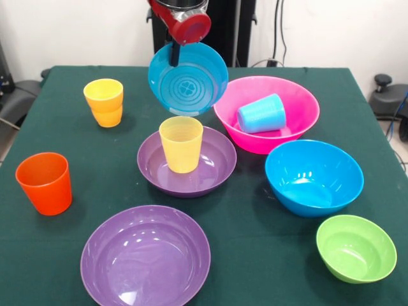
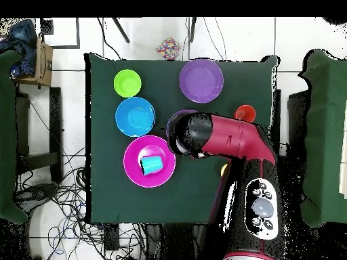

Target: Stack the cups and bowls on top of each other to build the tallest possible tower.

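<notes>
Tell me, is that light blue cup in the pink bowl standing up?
No, tipped over. The light blue cup lies on its side inside the pink bowl.

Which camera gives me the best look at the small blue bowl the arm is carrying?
The front view: the small blue bowl hangs tilted from the gripper, inside facing the camera. In the overhead view the arm hides it entirely.

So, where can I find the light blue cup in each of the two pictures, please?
Front view: the light blue cup lies on its side inside the big pink bowl, right of centre, toward the far side of the table.
Overhead view: the same cup lies in the pink bowl, left of centre, low on the green cloth.
Shared landmark: the big blue bowl, right beside the pink bowl in both views.
</notes>
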